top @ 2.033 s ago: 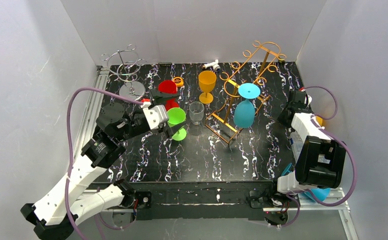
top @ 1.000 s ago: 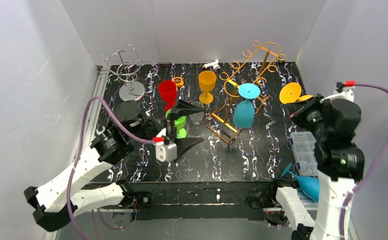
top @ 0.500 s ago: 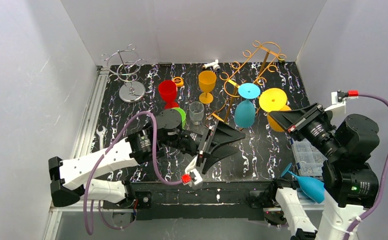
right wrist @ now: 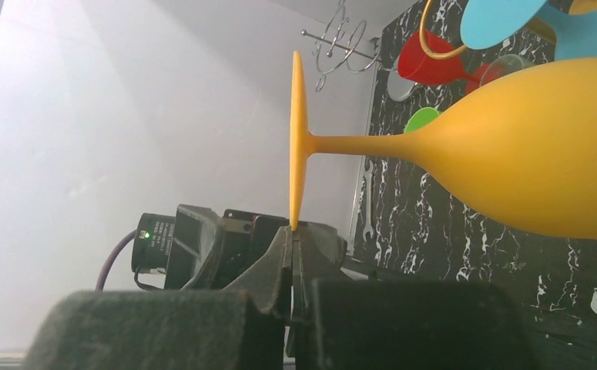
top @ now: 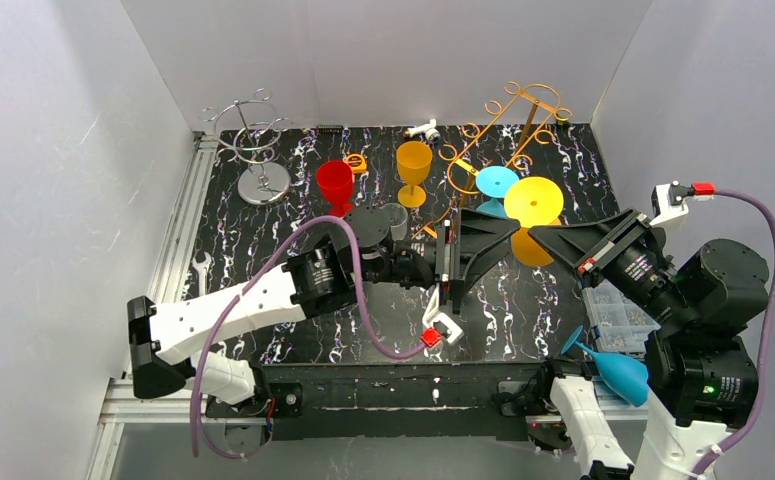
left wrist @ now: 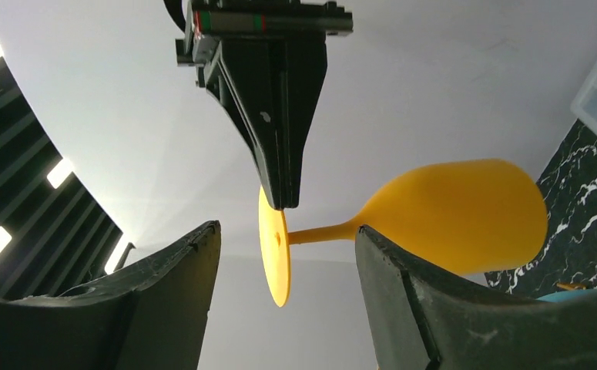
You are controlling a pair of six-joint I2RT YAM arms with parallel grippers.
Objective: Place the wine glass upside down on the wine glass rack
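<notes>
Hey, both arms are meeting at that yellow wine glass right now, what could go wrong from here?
The right tool pinches the yellow glass only by its foot's thin rim, so the heavier bowl could pivot or slip free. The left tool is open around the foot, very near the right tool's tip; closing might bump it or knock the glass loose. The teal glass is close by, so a swing could strike it.

Black, white-veined table (top: pixel 523 320), inspected from above. Standing on it: chrome rack (top: pixel 263 183) at the back left, red glass (top: pixel 335 183) and orange goblet (top: pixel 414 165) upright mid-back, gold wire rack (top: pixel 529 125) back right. Clear tumbler (top: pixel 397 212) partly hidden. Small white item (top: pixel 423 128) at the rear edge.
</notes>
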